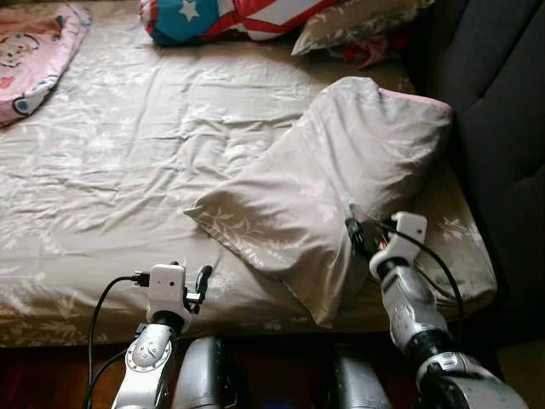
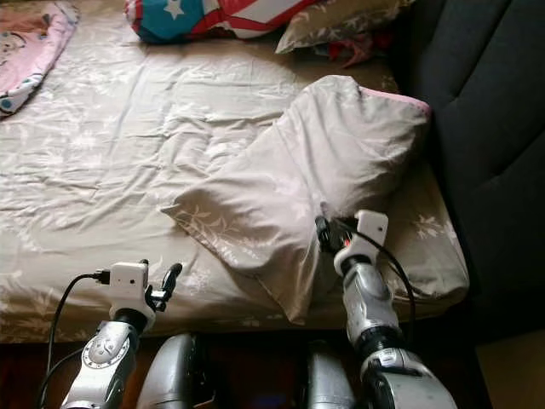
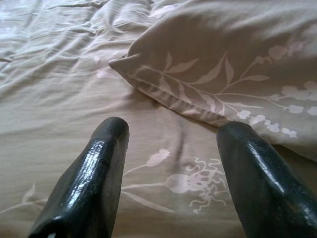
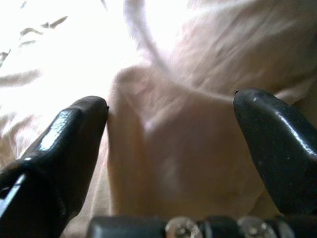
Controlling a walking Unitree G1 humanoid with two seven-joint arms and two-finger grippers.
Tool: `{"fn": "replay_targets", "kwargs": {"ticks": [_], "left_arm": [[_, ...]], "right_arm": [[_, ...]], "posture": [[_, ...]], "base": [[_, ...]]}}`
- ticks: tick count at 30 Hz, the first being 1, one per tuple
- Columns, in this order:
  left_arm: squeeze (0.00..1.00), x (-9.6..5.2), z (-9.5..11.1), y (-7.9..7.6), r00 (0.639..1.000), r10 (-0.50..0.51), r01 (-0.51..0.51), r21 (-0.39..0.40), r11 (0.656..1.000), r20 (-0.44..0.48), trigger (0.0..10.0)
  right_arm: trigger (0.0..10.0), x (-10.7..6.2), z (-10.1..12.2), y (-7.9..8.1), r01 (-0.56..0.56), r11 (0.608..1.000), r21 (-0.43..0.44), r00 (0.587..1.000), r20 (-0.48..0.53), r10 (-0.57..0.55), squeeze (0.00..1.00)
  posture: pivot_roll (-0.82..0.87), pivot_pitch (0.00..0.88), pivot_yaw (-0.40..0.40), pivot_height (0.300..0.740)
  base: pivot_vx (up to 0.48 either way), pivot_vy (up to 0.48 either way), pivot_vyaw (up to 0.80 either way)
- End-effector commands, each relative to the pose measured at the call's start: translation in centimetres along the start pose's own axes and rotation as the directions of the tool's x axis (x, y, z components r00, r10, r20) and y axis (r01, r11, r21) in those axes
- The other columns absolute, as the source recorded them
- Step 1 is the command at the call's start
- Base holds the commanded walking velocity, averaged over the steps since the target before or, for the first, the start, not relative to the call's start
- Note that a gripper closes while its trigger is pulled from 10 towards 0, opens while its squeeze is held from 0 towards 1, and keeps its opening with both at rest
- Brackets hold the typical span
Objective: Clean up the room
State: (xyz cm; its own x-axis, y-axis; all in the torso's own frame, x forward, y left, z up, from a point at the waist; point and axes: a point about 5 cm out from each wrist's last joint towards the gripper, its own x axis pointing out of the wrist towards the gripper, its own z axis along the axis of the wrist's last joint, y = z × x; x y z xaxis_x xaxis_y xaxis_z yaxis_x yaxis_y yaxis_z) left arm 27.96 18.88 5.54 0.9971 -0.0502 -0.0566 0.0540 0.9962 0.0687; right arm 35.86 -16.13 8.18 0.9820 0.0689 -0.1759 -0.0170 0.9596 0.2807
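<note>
At the far left of the bed (image 1: 102,170), up in the corner, lies a pink blanket (image 1: 34,51) with a cartoon picture on it. The bed is covered by a wrinkled tan sheet with pale flowers and leaves.

Next, low down near the front edge of the bed, is the left gripper (image 1: 203,281). It hangs just over the sheet and touches nothing. Its two black fingers (image 3: 94,173) are spread apart, and only sheet can be seen between them. A black cable loops out from its wrist.

At the top of the bed, a bit to the right of the blanket, sits a cushion (image 1: 221,17) in red, white and blue with a white star. Beside it lies a small tan pillow (image 1: 358,21), and something red pokes out from under that one.

In the middle and to the right lies the big pillow (image 1: 332,179). It has the same tan leafy cover as the sheet. It lies slanted across the bed. One corner points toward the left gripper, and another corner hangs near the front edge. Its top end leans against the dark headboard.

The right gripper (image 1: 353,234) is pressed up against the lower right side of the big pillow. Its fingers (image 4: 64,144) are wide open, with a fold of the pillow cloth between them. They are not squeezing it.

At the far right stands the dark headboard (image 1: 502,128), right at the end of the bed.
</note>
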Motion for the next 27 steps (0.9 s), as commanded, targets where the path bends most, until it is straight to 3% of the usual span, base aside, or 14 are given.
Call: {"fn": "replay_targets", "kwargs": {"ticks": [1, 5, 10, 11, 12, 14, 16, 22, 27], "left_arm": [[0.0, -0.6, -0.6, 0.5, 1.0, 0.012, -0.012, -0.003, 1.0, -0.026, 10.0], [0.0, -0.6, -0.5, 0.6, 1.0, 0.008, -0.008, 0.001, 1.0, -0.027, 10.0], [0.0, -0.7, -0.6, 0.6, 0.999, 0.002, -0.002, 0.006, 1.0, -0.035, 10.0], [0.0, -0.7, -0.5, 0.6, 0.999, 0.001, -0.001, 0.007, 1.0, -0.035, 10.0], [0.0, -0.7, -0.5, 0.6, 0.999, 0.0, 0.0, 0.008, 1.0, -0.035, 10.0], [0.0, -0.8, -0.5, 0.6, 0.999, -0.001, 0.002, 0.009, 1.0, -0.035, 10.0], [0.0, -0.8, -0.5, 0.6, 0.999, -0.006, 0.007, 0.012, 1.0, -0.038, 10.0], [0.0, -0.9, -0.6, 0.5, 0.999, -0.011, 0.012, 0.016, 1.0, -0.046, 10.0], [0.0, -0.9, -0.6, 0.4, 0.999, -0.013, 0.014, 0.013, 1.0, -0.046, 10.0]], "right_arm": [[10.0, -0.3, -1.5, -0.3, 0.028, 0.999, 0.018, 0.996, -0.081, -0.026, 1.0], [10.0, 0.2, -1.2, 0.5, -0.009, 0.996, 0.084, 0.993, -0.113, 0.018, 1.0], [10.0, -0.2, -2.5, -0.3, 0.07, 0.997, 0.012, 0.972, -0.226, -0.065, 1.0], [10.0, -0.3, -2.9, -0.4, 0.086, 0.996, 0.038, 0.964, -0.257, -0.073, 0.64], [10.0, -0.5, -3.5, -0.2, 0.085, 0.993, 0.079, 0.955, -0.29, -0.058, 0.0], [10.0, -0.8, -4.4, 0.1, 0.077, 0.99, 0.12, 0.941, -0.337, -0.032, 0.0], [10.0, -1.3, -5.7, 0.3, 0.06, 0.996, 0.067, 0.91, -0.414, -0.027, 0.0], [10.0, -1.6, -6.6, 0.9, 0.06, 0.99, 0.126, 0.889, -0.458, 0.004, 0.0], [10.0, -1.8, -7.0, 1.2, 0.052, 0.991, 0.12, 0.888, -0.46, 0.009, 0.0]], "posture": [[-0.04, 0.255, 0.009, 0.625], [-0.03, 0.257, 0.017, 0.625], [-0.03, 0.26, 0.021, 0.625], [-0.03, 0.261, 0.023, 0.625], [-0.03, 0.262, 0.025, 0.625], [-0.03, 0.263, 0.027, 0.625], [-0.03, 0.264, 0.028, 0.625], [-0.03, 0.264, 0.028, 0.625], [-0.02, 0.263, 0.028, 0.625]], "base": [[0.0, 0.0, 0.0], [0.0, 0.0, 0.0], [0.0, 0.0, 0.0], [0.0, 0.0, 0.0], [0.0, 0.0, 0.0], [0.0, 0.0, 0.0], [0.0, 0.0, 0.0], [0.0, 0.0, 0.0], [0.0, 0.0, 0.0]]}}
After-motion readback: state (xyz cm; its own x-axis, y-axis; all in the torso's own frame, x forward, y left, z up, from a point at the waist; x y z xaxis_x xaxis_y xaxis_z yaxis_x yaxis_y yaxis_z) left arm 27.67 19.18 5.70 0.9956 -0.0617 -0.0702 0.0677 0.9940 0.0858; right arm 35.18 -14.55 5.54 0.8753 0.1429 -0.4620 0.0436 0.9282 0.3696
